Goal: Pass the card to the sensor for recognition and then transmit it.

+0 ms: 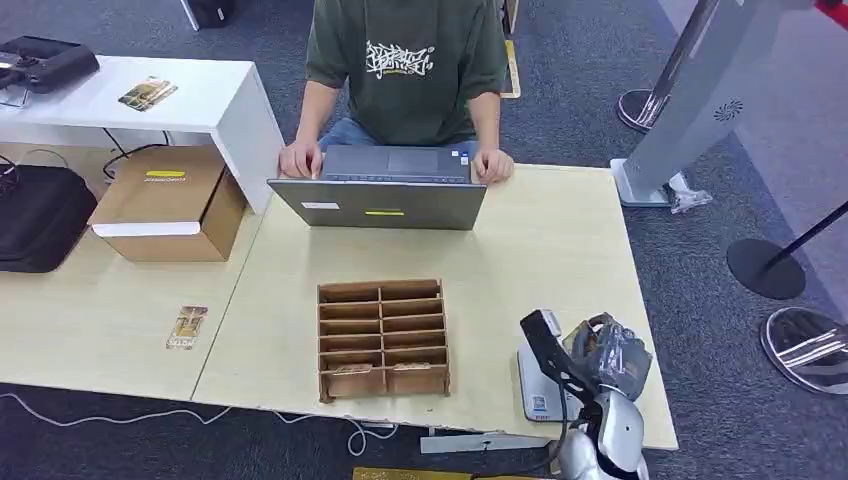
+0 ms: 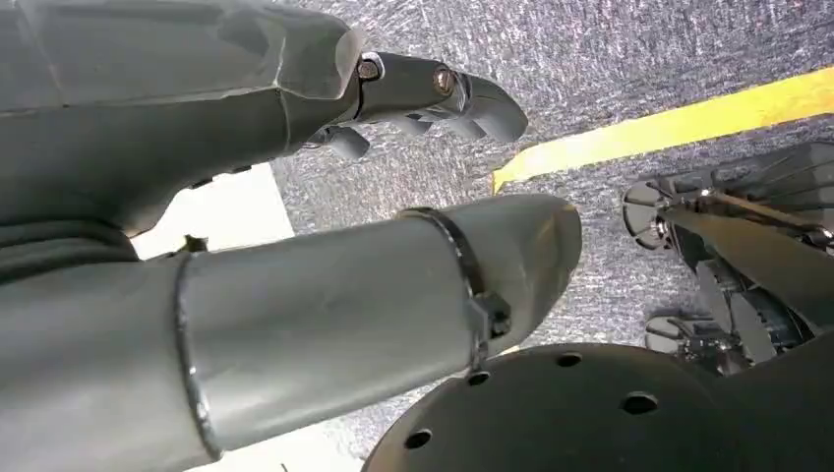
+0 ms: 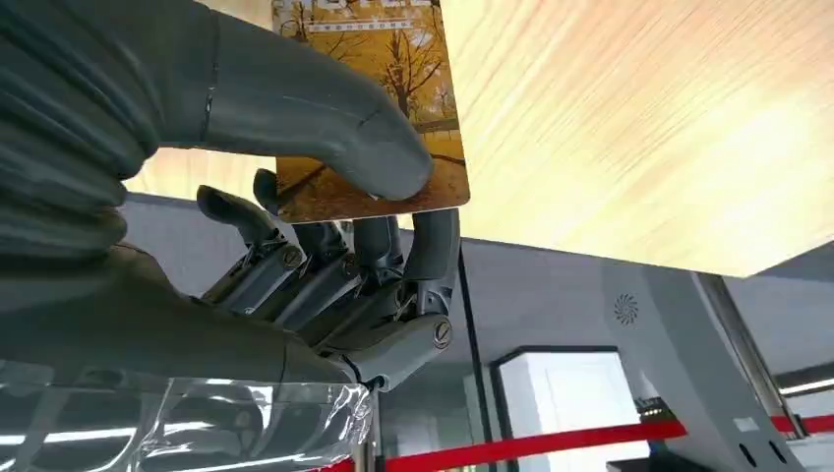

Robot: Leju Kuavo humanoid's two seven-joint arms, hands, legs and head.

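From the head view, the right hand [image 1: 606, 352] hangs over the sensor [image 1: 541, 375] at the desk's [image 1: 560, 250] near right corner; a slotted cardboard rack [image 1: 383, 337] stands at mid-desk. In the left wrist view, the left hand [image 2: 433, 93] hangs over carpet, fingers open, holding nothing. In the right wrist view, thumb and fingers [image 3: 325, 261] pinch the card [image 3: 379, 108].
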